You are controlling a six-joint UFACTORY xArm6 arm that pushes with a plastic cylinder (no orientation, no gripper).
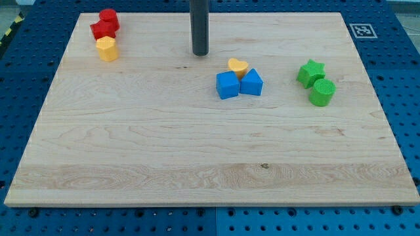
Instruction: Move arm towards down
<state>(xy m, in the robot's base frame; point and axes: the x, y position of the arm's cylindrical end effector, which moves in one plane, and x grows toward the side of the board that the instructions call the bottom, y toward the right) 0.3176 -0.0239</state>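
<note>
My tip (200, 53) rests on the wooden board (164, 151) near the view's top, a little left of centre. The dark rod rises straight up out of the view. Down and to the right of the tip lie a yellow heart block (237, 67), a blue cube (227, 85) and a blue triangular block (252, 82), touching one another. The tip is apart from them. At the view's top left are a red cylinder (109, 18), a red star block (101, 29) and a yellow hexagonal block (107, 48). At the right are a green star block (310, 72) and a green cylinder (322, 92).
The board lies on a blue perforated table (407, 78). A white marker tag (362, 30) sits just off the board's top right corner.
</note>
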